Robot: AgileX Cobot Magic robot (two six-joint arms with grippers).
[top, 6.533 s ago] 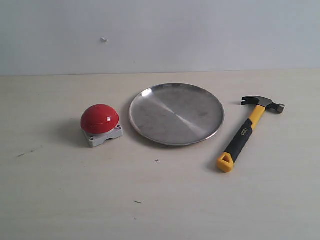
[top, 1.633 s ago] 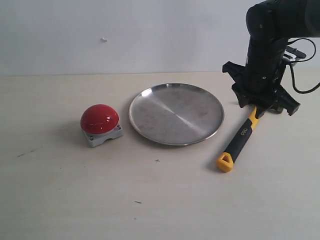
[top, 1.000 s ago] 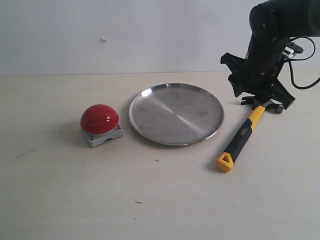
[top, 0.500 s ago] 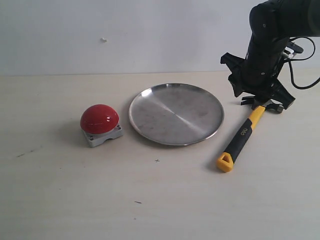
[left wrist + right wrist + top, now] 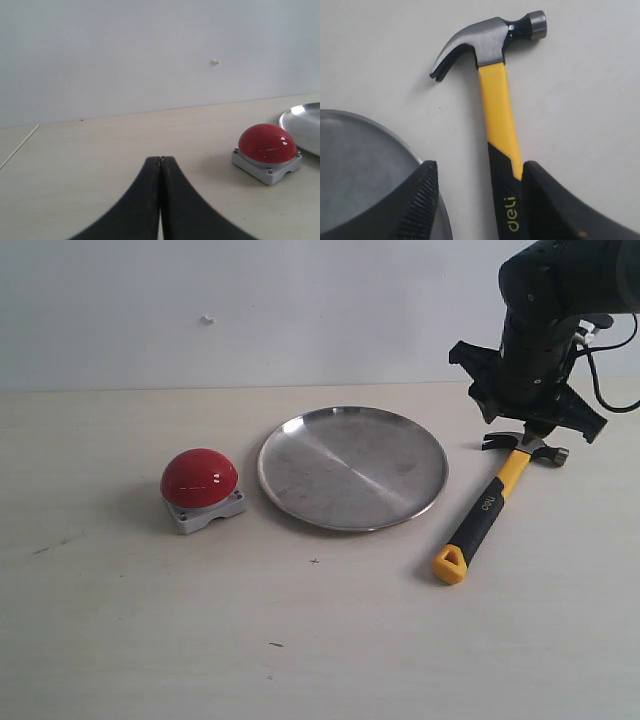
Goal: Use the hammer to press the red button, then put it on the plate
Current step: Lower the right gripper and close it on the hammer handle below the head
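The hammer (image 5: 482, 512) lies flat on the table to the right of the plate (image 5: 352, 468), head away from me, yellow end toward the front. My right gripper (image 5: 535, 423) hangs open just above the hammer's head. In the right wrist view the gripper (image 5: 479, 170) straddles the hammer (image 5: 499, 105), whose black grip runs close by one finger, and the plate (image 5: 360, 165) sits beyond the other. The red button (image 5: 200, 477) stands left of the plate. My left gripper (image 5: 160, 159) is shut and empty, with the red button (image 5: 266, 145) ahead of it.
A plain pale wall runs behind the table. The plate's rim (image 5: 302, 120) shows just past the button in the left wrist view. Small dark specks mark the bare tabletop in front of the objects. A black cable trails from the right arm.
My right gripper has come down into view and opened, to hang just above the hammer's head. The hammer, plate and button have not moved.
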